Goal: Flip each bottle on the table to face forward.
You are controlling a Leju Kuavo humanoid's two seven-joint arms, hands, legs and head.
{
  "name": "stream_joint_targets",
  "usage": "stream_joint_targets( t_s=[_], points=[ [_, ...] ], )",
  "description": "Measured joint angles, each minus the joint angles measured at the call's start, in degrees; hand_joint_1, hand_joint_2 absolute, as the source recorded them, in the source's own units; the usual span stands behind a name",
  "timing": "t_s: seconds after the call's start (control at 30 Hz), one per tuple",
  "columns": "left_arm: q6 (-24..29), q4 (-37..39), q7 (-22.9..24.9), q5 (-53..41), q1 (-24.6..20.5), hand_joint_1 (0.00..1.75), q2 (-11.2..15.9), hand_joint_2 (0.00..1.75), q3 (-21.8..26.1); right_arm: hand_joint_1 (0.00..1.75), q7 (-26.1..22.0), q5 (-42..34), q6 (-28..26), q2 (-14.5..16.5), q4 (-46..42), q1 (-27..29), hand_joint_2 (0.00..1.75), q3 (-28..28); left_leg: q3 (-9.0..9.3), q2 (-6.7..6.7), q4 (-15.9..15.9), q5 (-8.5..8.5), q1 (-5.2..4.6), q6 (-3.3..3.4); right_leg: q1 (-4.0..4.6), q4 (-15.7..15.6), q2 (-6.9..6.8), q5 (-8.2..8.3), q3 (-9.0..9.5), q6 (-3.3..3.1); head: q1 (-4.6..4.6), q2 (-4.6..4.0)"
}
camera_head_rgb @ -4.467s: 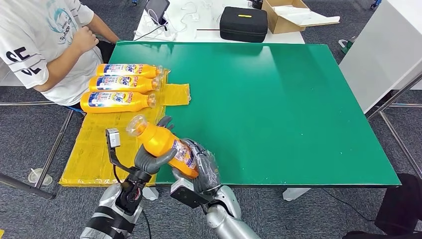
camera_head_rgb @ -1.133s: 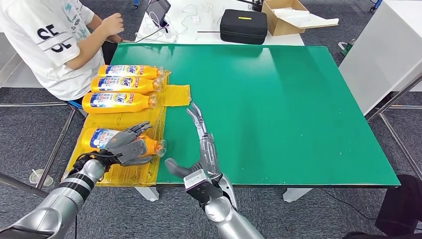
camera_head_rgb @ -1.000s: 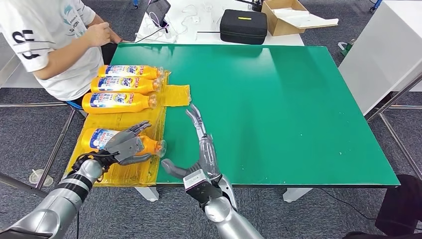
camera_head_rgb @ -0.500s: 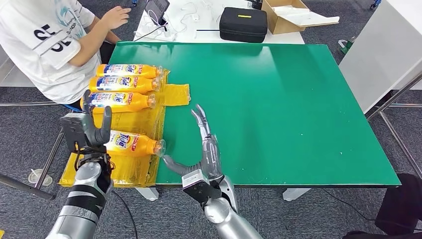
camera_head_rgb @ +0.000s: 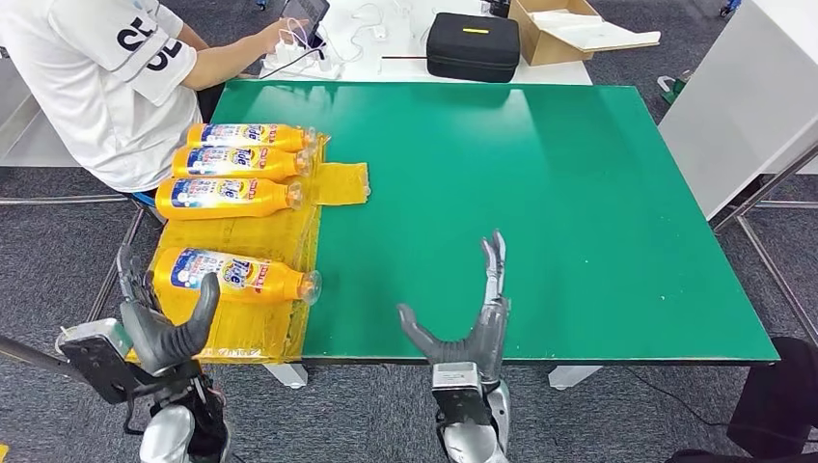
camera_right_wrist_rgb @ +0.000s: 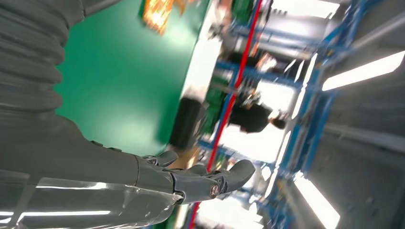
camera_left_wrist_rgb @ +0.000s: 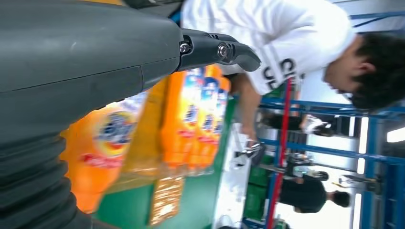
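Note:
Several orange Tide bottles lie on their sides on a yellow sheet [camera_head_rgb: 241, 236] at the left of the green table [camera_head_rgb: 540, 193], labels up, caps to the right. The nearest bottle [camera_head_rgb: 236, 276] lies apart from the other three [camera_head_rgb: 227, 196] [camera_head_rgb: 241, 162] [camera_head_rgb: 253, 136]. My left hand [camera_head_rgb: 159, 323] is raised open above the table's front left corner, holding nothing; the left wrist view shows the nearest bottle [camera_left_wrist_rgb: 102, 152] blurred beyond it. My right hand [camera_head_rgb: 473, 318] stands open at the table's front edge, fingers up, empty.
A person in a white shirt [camera_head_rgb: 106, 77] sits at the far left, reaching to a tablet [camera_head_rgb: 299, 14]. A black case [camera_head_rgb: 473, 45] and a cardboard box [camera_head_rgb: 569, 29] stand on the white table behind. A white cabinet [camera_head_rgb: 752, 96] stands at the right.
My left hand let go of the nearest bottle and drew back and up, above the table's front corner. My right hand moved right along the front edge. The person now reaches toward the tablet.

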Motion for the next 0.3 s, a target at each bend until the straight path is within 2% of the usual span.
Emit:
stream_joint_targets(
  t_s=[0.17,0.3],
  points=[
    [0.8,-0.4,0.9,0.4,6.1,0.0,-0.8,1.75,-2.2,0.0,-0.1,-0.1,0.0,0.7,-3.6,5.5,1.75,-5.1,0.03,0.01,0.0,-0.07,0.01,-0.01,0.01,0.0,0.0,-0.07,0.0,-0.01,-0.01,0.01],
    [0.8,0.3,1.1,0.7,8.0,0.0,-0.9,1.75,-3.5,0.0,-0.1,-0.6,0.0,0.7,-4.1,7.5,1.75,-7.0,0.03,0.01,0.0,-0.09,0.01,-0.01,0.0,0.0,0.0,-0.09,0.01,0.01,-0.01,0.0]
  ],
)
